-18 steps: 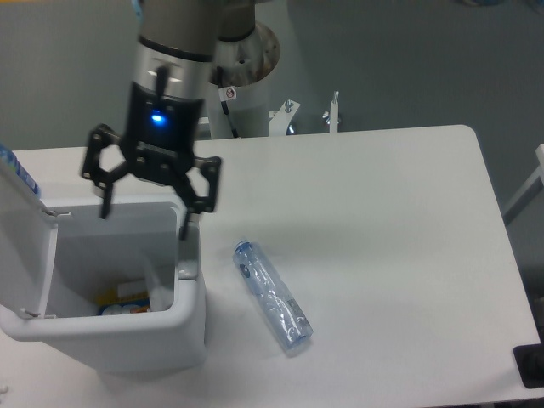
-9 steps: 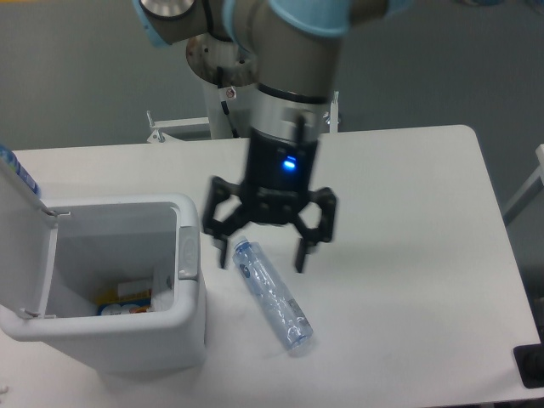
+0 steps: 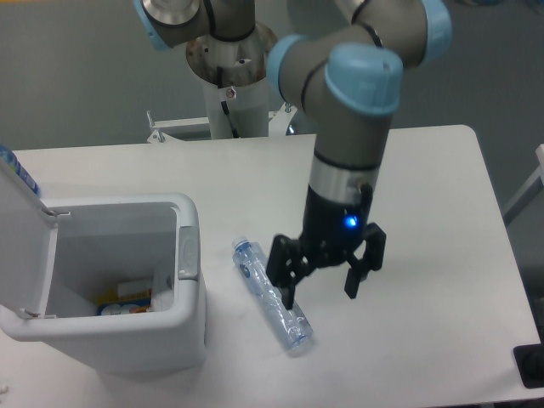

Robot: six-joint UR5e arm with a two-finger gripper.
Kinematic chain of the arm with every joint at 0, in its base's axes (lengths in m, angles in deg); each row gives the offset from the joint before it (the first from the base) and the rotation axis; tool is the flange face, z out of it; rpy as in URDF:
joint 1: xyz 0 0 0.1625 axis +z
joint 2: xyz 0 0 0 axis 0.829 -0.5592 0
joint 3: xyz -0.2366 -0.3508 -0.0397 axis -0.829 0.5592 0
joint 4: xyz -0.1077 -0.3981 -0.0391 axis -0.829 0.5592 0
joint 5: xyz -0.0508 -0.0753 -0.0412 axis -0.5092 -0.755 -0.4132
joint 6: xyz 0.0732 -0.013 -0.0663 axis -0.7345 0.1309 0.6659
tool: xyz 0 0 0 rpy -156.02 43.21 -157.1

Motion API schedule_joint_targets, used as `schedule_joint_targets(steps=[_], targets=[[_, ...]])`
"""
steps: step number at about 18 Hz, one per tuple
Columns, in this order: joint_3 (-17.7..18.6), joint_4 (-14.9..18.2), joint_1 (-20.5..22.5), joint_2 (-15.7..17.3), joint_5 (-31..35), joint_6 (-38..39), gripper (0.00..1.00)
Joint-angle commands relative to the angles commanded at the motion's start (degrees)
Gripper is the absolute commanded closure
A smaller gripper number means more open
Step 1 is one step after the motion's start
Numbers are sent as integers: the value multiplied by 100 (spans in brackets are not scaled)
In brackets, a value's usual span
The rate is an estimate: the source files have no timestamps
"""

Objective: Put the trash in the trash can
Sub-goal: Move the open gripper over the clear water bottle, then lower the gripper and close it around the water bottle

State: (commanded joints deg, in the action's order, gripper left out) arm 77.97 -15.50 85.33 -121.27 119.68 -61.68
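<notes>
The bin (image 3: 110, 289) stands at the left end of the table (image 3: 425, 204), a large white box with rounded corners, its lid (image 3: 21, 229) flipped up on its left side so the inside is open to view. At the bottom of the bin lie some pale and yellow scraps (image 3: 127, 297); which of them is tissue cannot be told. Just to the right of the bin the bottle (image 3: 272, 296) lies flat on the table, clear with a blue tint, angled so its cap end points up toward the bin and its base points away to the lower right. The gripper (image 3: 321, 282) hangs further right of the bin, over the bottle's right side, its two fingers spread wide and holding nothing. One finger (image 3: 284, 280) overlaps the middle of the bottle; the other (image 3: 357, 272) is over bare table.
</notes>
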Motion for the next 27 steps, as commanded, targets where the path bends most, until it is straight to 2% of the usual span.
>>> schedule_joint_targets(steps=[3,5,7,10,16,19,23,27], targets=[[105,26,-9,-202,9,0,0],[342,18,-18,-256,35,0,0],[413,9,-114,-378,289,9,0],[396,0,-281,-615,790,359,0],[387,-26,-448,-879,923,510,0],[413,-290,-466,-1011,967,659,0],[422,-308,-624,-1196,1362,659,0],[466,-360,-650,-1258,1415,703,0]])
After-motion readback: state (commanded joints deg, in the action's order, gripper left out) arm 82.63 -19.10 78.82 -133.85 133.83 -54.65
